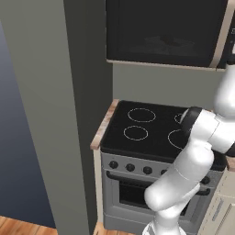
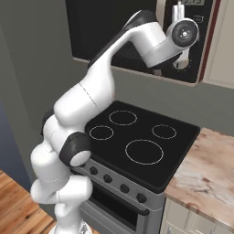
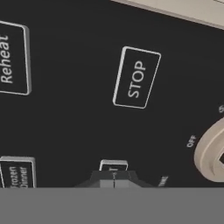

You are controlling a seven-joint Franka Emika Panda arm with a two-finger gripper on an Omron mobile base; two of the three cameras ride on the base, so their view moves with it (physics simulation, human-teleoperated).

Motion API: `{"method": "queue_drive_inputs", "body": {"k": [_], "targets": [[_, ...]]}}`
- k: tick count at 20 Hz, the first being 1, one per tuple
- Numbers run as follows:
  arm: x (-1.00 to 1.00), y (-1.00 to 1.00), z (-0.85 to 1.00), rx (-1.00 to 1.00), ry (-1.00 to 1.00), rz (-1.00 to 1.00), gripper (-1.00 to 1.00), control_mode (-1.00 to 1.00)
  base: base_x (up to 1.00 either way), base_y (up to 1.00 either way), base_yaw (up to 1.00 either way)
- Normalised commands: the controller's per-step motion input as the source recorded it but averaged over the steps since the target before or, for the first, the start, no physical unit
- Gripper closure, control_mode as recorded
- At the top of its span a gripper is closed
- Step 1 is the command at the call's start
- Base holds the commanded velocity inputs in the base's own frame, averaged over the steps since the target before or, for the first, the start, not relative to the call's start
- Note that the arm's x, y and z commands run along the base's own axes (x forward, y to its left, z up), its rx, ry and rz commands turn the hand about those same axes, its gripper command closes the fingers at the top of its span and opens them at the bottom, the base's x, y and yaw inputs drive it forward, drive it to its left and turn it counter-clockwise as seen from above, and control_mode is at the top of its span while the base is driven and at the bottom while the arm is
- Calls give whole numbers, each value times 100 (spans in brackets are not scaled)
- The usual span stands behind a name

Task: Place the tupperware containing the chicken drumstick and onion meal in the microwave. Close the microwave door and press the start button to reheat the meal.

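Note:
The microwave (image 1: 165,32) hangs above the stove with the microwave door (image 1: 151,27) shut, its pale bar handle (image 1: 222,39) at the right. The tupperware, chicken drumstick and onion are hidden behind the dark glass. My gripper (image 3: 113,178) is shut with nothing between the fingertips. It points straight at the dark button panel (image 2: 203,43), its tips right up against a small white-framed button (image 3: 113,165) below the STOP button (image 3: 136,78). Whether they touch it I cannot tell. In the right base view my hand (image 2: 183,33) is raised in front of that panel.
On the panel, a Reheat button (image 3: 11,59) lies left, a Frozen Dinner button (image 3: 17,174) lower left and a pale round dial (image 3: 212,151) right. Below the microwave stands the black-topped stove (image 1: 151,128). A tall grey wall (image 1: 55,114) rises to its left, a wooden counter (image 2: 208,169) to its right.

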Motion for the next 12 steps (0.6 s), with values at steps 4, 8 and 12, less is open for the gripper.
{"method": "queue_drive_inputs", "body": {"k": [4, 8, 12], "targets": [[46, -41, 0, 9, 0, 0, 100, -100, 0, 0, 0], [39, -9, -31, 3, -5, 0, 100, -100, 0, 0, 0], [-12, 7, -98, 0, -53, 0, 100, -100, 0, 0, 0]]}}
